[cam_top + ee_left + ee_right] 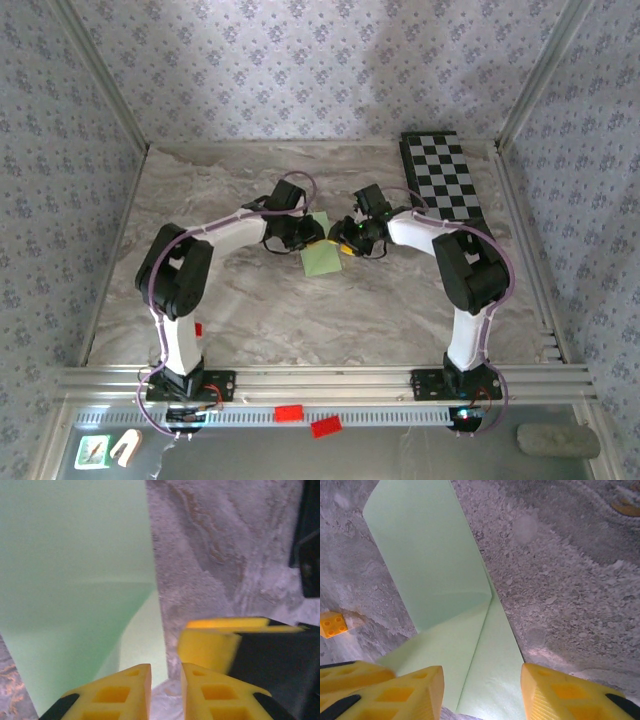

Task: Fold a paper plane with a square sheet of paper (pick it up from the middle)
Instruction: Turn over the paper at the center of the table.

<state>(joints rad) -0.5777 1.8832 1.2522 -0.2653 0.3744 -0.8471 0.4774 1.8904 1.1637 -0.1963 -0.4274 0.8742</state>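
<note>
The left gripper [300, 238] and right gripper [345, 242] crowd mid-table over the square sheet of paper [320, 260]. The marble tabletop [260, 320] near the bases lies free but for a small red block by the left arm; a checkered board [440, 175] fills the far-right corner.

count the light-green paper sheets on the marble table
1: the creased light-green paper sheet sits between the left claw and the right claw; another could be hidden beneath them.

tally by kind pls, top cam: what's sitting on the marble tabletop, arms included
Light-green paper sheet: 1
Black-and-white checkered board: 1
Robot arms: 2, the left arm and the right arm
Small red block: 1
Total: 5
</note>
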